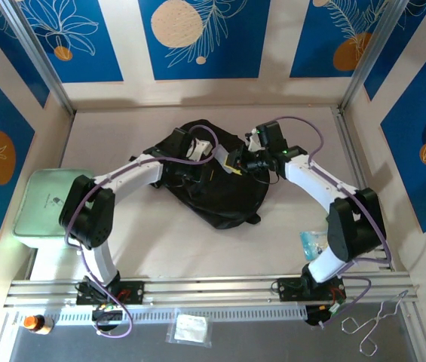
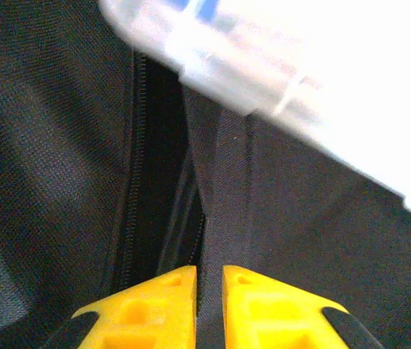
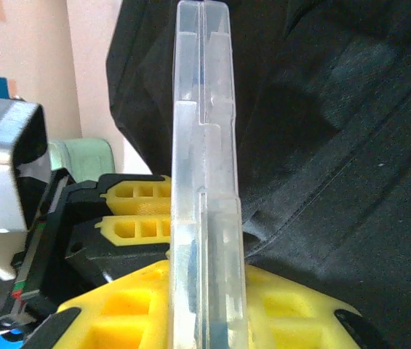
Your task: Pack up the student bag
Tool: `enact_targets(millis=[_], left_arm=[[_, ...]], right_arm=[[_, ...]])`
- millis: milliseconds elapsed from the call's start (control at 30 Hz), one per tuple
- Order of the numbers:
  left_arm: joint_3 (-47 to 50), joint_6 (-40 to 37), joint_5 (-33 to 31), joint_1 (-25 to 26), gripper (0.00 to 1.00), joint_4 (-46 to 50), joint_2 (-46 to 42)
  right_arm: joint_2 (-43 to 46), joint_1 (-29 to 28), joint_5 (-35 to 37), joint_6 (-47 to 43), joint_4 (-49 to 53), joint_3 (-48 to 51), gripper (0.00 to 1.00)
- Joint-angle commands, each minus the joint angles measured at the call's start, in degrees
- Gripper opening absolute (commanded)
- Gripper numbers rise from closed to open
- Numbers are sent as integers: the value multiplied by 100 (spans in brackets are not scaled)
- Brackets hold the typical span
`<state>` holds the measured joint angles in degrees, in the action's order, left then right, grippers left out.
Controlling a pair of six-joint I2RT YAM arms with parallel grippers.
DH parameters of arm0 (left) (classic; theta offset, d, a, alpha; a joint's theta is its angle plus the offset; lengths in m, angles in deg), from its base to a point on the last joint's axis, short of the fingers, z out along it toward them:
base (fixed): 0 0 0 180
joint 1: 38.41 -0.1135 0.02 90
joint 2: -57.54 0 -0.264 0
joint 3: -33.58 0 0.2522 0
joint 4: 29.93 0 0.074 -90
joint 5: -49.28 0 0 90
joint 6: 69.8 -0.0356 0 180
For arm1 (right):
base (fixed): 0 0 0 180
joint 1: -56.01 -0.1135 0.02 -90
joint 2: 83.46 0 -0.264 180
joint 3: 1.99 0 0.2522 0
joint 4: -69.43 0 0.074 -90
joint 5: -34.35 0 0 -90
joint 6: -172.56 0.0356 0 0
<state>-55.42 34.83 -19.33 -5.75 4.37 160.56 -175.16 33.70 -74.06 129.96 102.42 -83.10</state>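
Left hand [image 2: 209, 280]: pressed together on a fabric strip [image 2: 216, 218] of the student bag [image 1: 220, 200]. Its yellow fingers [image 2: 154, 309] pinch the strip from both sides.
Fabric strip: black and taut. It runs straight ahead from between the left hand's fingertips.
Zipper [image 2: 134, 182]: just left of the pinched strip, bordering a dark gap in the bag.
Right hand [image 3: 206, 283]: pinching a clear plastic case [image 3: 204, 145], with one yellow finger on each flat face.
Clear plastic case: held edge-on and extending forward from the right hand's fingertips. In the left wrist view it lies ahead of the left hand and to its right, over the bag fabric. Whether it touches the bag cannot be told.
Student bag: lies on the desk [image 1: 122, 136], directly under both hands. Its black fabric lies ahead of and to the right of the right hand.
Hand spacing: the left hand sits just beside the case, on the right hand's left.
Pale green tray [image 1: 43, 200]: at the desk's left edge, well apart from both hands and beside the left arm's elbow.
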Motion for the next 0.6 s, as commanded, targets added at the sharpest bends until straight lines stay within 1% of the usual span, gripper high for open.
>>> enact_targets(millis=[0,167,300,467,567], left_arm=[[51,-110,321,82,15,-157,48],[153,-56,430,125,14,-314,59],[206,-65,480,144,13,-330,108],[208,-10,258,150,15,-237,80],[105,88,-16,144,21,-129,43]], right_arm=[[-210,-87,-165,31,394,-320,10],[-466,-151,-195,-10,744,-541,9],[-455,-143,-122,-9,1162,-493,9],[-90,-100,-66,125,1236,81,8],[46,-51,-16,236,1057,454,8]])
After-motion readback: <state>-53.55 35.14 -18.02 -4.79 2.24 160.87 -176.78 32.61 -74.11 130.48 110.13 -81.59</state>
